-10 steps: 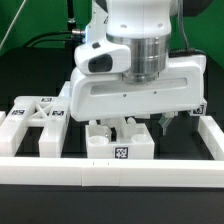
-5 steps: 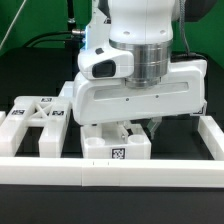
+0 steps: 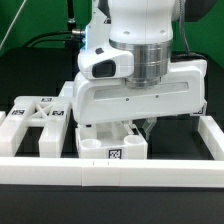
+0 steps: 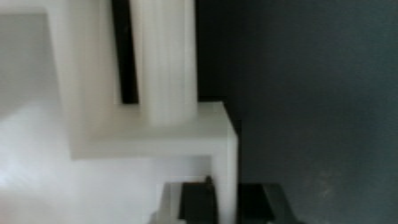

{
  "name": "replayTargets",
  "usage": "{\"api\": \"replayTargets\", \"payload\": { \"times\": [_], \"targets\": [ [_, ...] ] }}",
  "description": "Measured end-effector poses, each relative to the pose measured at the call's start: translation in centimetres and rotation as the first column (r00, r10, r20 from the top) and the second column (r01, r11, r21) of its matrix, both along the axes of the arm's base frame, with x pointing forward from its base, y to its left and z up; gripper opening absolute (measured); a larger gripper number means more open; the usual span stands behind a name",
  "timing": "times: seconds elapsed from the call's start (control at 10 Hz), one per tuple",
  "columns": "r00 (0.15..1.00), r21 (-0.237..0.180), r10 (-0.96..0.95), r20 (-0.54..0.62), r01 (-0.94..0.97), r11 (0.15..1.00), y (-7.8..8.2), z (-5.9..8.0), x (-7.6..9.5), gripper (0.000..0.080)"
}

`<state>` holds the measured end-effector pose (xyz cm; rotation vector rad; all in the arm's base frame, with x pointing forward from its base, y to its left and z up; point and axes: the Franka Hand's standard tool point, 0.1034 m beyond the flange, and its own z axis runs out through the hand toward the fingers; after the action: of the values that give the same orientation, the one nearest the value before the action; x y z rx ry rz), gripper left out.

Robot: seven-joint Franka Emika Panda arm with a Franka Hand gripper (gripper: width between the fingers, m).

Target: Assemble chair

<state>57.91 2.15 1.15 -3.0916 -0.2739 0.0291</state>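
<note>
Glossy, chunky white notched block (image 3: 96, 145)

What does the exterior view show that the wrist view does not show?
Only exterior: the X-braced frame, the tag on the notched block, the front rail, the robot arm. Only wrist: the pincer's dark tips, shut, seen close. Both: white chair plastic on the dark table.

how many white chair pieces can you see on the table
2. An X-braced frame lies at the exterior view's left; a notched block sits front and centre, directly below the arm. More pieces may be hidden behind the arm.
</note>
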Motion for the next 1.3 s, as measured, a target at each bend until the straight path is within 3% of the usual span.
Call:
{"api": "replayTargets", "payload": {
  "times": [0.2,0.9,1.3],
  "targets": [
    [1.000,0.001,0.000,0.000,0.000,1.000,0.1,0.0,0.0,0.0032],
    [0.983,0.027,-0.181,0.008,0.181,0.983,8.4,0.1,4.5,0.0032],
    [0.981,0.010,-0.190,-0.038,0.190,0.982,9.7,0.1,4.5,0.0032]
  ]
}}
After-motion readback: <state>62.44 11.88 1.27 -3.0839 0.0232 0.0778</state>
